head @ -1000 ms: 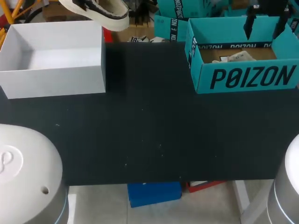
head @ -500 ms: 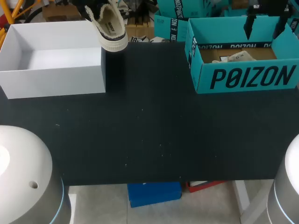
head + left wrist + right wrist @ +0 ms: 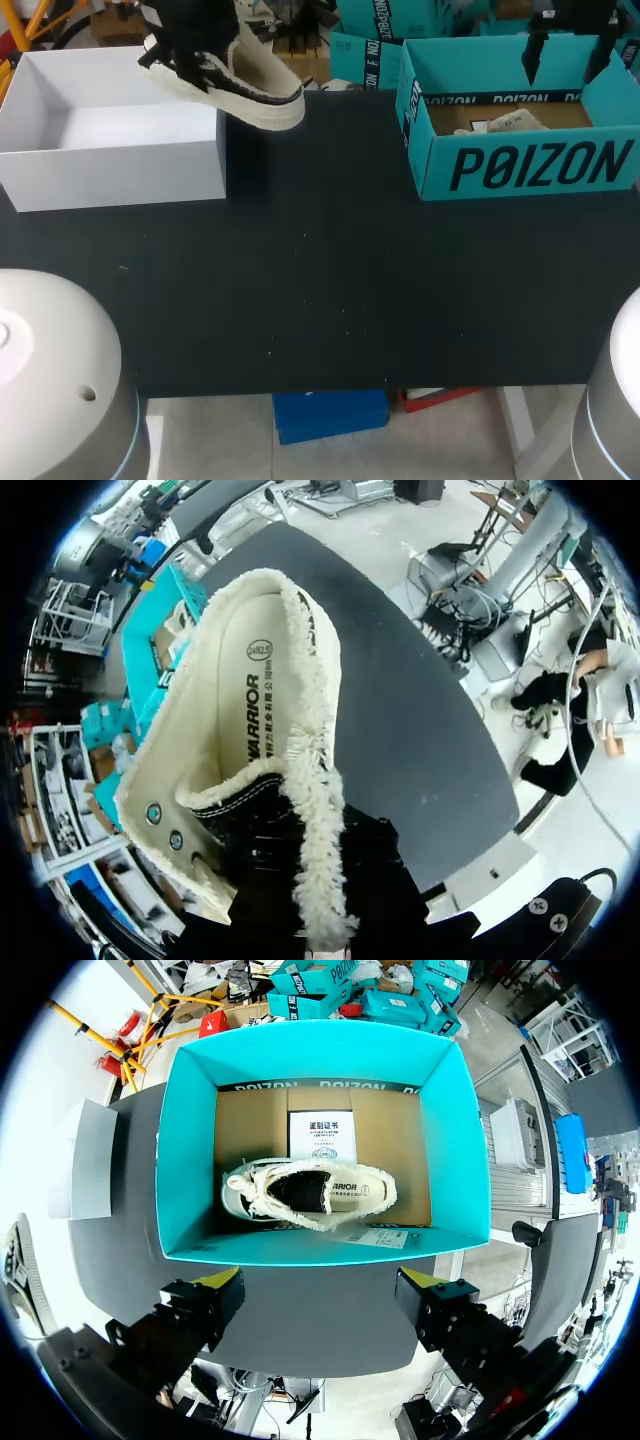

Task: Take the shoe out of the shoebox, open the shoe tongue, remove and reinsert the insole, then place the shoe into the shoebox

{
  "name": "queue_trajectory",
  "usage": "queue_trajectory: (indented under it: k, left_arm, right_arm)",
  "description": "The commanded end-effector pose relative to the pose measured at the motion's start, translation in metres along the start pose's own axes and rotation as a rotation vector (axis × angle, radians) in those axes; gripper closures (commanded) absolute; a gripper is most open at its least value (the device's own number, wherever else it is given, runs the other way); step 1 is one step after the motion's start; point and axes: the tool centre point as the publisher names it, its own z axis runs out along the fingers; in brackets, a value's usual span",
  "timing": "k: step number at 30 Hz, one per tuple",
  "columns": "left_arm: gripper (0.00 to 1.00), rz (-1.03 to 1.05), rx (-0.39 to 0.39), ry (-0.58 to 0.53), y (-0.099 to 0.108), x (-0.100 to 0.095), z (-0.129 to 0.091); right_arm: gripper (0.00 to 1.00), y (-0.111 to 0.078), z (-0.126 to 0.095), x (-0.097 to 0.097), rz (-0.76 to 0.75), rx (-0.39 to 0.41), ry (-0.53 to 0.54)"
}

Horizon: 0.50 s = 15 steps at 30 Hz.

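From above: shoe (image 3: 255, 92) aloft, clamped in the left gripper (image 3: 190, 28), over a corner of the white box (image 3: 120, 175); might snag that wall if lowered early. Left wrist: gripped at the fleecy edge only, it seems, so liable to swing or slip. Right wrist: right gripper (image 3: 321, 1278) spread open above the teal shoebox (image 3: 190, 1160), second shoe (image 3: 310, 1192) inside.
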Motion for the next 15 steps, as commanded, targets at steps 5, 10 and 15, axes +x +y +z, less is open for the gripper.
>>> queue_trajectory:
  k: [5,10,15]
  left_arm:
    - [1.00,-0.342,0.021,0.080,-0.024,0.015,0.004]
    - [1.00,-0.383,0.023,0.086,-0.038,0.030,0.009]
    - [1.00,-0.431,0.015,0.087,-0.048,0.042,0.014]
  right_arm:
    - [0.00,0.000,0.000,0.000,0.000,0.000,0.000]
    - [0.00,0.000,0.000,0.000,0.000,0.000,0.000]
    - [0.00,0.000,0.000,0.000,0.000,0.000,0.000]
